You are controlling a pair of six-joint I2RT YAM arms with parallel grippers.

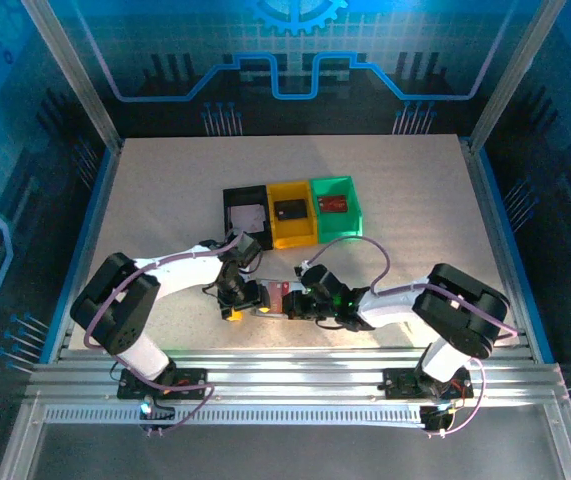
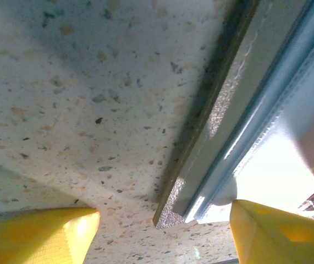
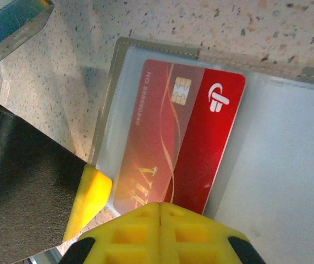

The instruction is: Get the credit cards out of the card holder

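Card holder [image 1: 268, 297] flat near table's [image 1: 415, 220] front edge, long axis left-right. Red card [image 3: 178, 137] in its pocket, chip end pointing away from right gripper [image 3: 161, 212], jaws together. Left gripper [image 2: 160, 231] apart, astride holder's edge.

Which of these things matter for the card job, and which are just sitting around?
In the job: card holder, red card in its sleeve, left hand, right hand.
Sitting around: black bin, yellow bin, green bin.
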